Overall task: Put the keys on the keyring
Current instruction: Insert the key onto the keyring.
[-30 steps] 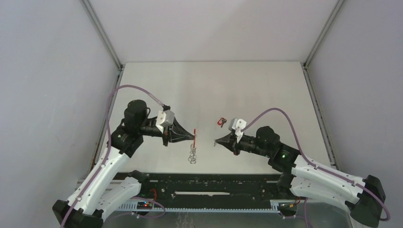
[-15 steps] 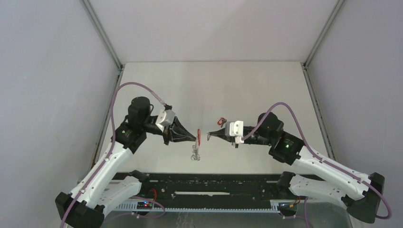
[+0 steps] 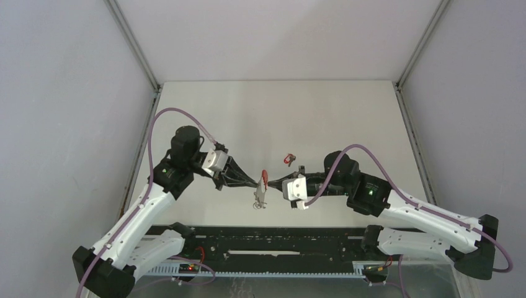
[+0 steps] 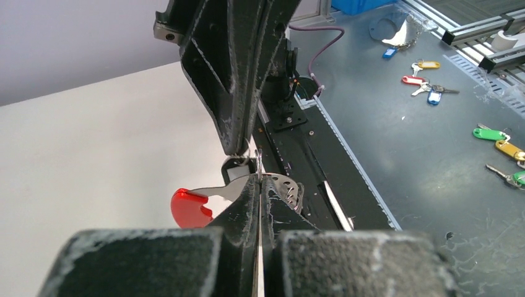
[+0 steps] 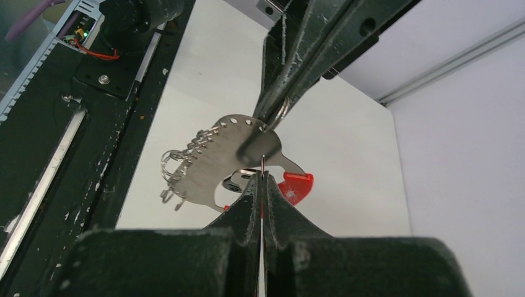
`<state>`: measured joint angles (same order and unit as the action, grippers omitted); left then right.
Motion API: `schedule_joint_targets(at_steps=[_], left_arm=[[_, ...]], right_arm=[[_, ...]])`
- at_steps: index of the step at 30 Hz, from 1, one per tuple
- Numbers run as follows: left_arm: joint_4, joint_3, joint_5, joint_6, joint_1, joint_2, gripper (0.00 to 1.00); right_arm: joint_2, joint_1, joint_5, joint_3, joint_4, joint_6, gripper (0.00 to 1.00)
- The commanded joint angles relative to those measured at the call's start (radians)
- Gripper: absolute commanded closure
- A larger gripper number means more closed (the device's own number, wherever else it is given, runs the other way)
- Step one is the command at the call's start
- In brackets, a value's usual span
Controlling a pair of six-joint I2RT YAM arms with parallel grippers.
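Left gripper (image 3: 257, 182) and right gripper (image 3: 271, 184) are pictured tip to tip above the table (image 3: 347, 118), both pinched shut on the keyring (image 5: 262, 164), from which small metal rings are hung.

This is a robotics lab test cell. A white table (image 3: 279, 112) sits boxed in by plain grey panels (image 3: 62, 93) held in aluminium profiles (image 3: 133, 46). The left arm (image 3: 142, 211) and right arm (image 3: 422, 214) are bolted to a black rail (image 3: 273, 239), trailing purple cables (image 3: 180, 113), with a bare circuit board (image 3: 188, 268) at the near edge. Beyond the rail, the left wrist view shows a grey bench (image 4: 421, 154) strewn with spare colour-tagged keys (image 4: 489, 133) and a blue bin (image 4: 359, 5).
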<state>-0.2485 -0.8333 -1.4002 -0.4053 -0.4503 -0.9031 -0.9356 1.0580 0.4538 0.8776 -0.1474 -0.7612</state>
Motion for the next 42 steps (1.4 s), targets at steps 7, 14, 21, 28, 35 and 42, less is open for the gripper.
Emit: schedule_joint_targets(at_steps=[7, 14, 21, 28, 35, 42], left_arm=[[0.031, -0.079, -0.037, -0.093, -0.052, 0.007, 1.00], [0.028, -0.076, -0.029, -0.074, -0.055, 0.001, 1.00], [0.018, -0.067, -0.013, -0.066, -0.054, 0.004, 1.00], [0.016, -0.060, -0.003, -0.067, -0.053, 0.001, 1.00], [0.016, -0.056, 0.005, -0.072, -0.052, -0.001, 1.00], [0.016, -0.058, 0.013, -0.072, -0.049, -0.002, 1.00]], right_arm=[[0.006, 0.094, -0.108, 0.066, -0.013, -0.116, 1.00], [0.021, 0.096, -0.135, 0.066, -0.018, -0.133, 1.00], [0.032, 0.104, -0.135, 0.066, -0.017, -0.138, 1.00], [0.029, 0.120, -0.138, 0.066, -0.006, -0.147, 1.00], [0.022, 0.126, -0.141, 0.073, -0.005, -0.147, 1.00], [0.020, 0.126, -0.151, 0.076, -0.003, -0.144, 1.00]])
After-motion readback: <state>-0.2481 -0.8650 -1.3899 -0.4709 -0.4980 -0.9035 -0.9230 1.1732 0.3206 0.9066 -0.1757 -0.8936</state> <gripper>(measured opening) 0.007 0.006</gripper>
